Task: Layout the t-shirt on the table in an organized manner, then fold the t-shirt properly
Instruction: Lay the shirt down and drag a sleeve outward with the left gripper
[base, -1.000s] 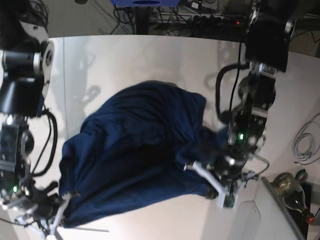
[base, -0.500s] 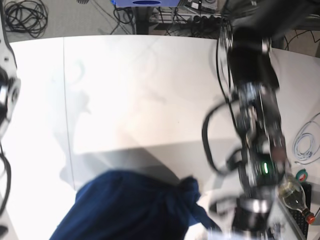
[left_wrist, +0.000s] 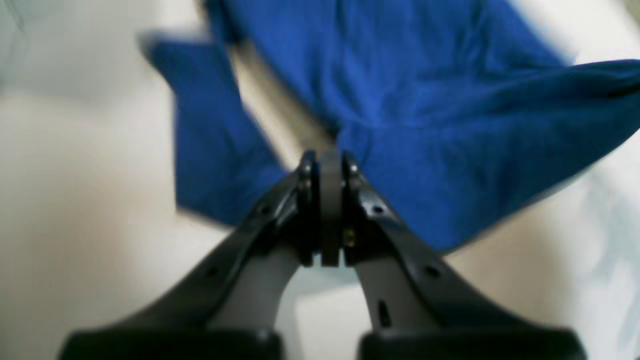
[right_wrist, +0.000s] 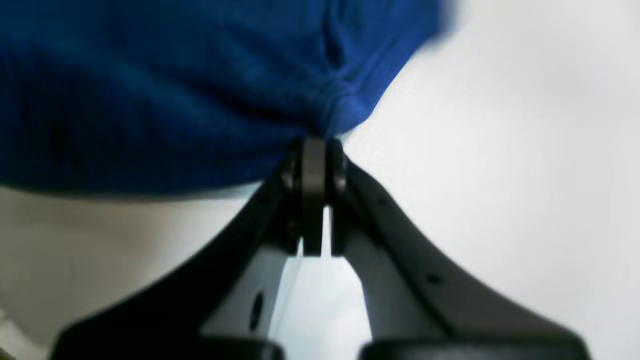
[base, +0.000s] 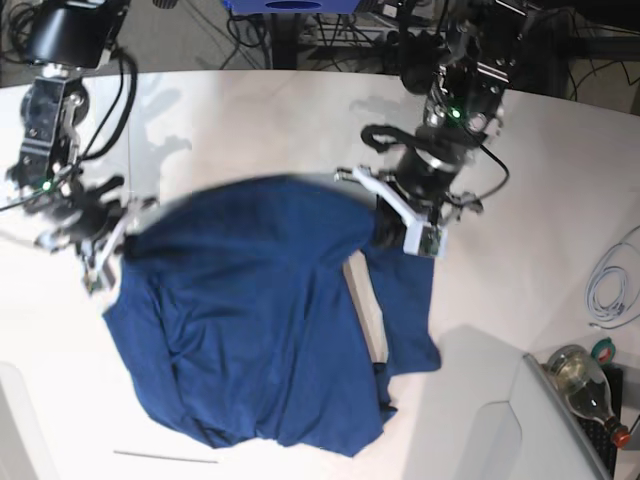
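so both tools are clamped tight on the plain dark navy-blue short-sleeved t-shirt (base: 250, 320), which spreads rumpled across the middle of the big smooth white surface (base: 250, 120). left tool (base: 385, 225), centre right of the base view, pinches a bunched edge. right tool (base: 118, 235), at the left edge, grips a gathered corner. lower part of the shirt lies flat, a folded flap at its right.

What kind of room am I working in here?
Likely a robotics lab or workshop: a large white table, tangled cables on the floor behind it, and a coiled white cord beside a bottle.
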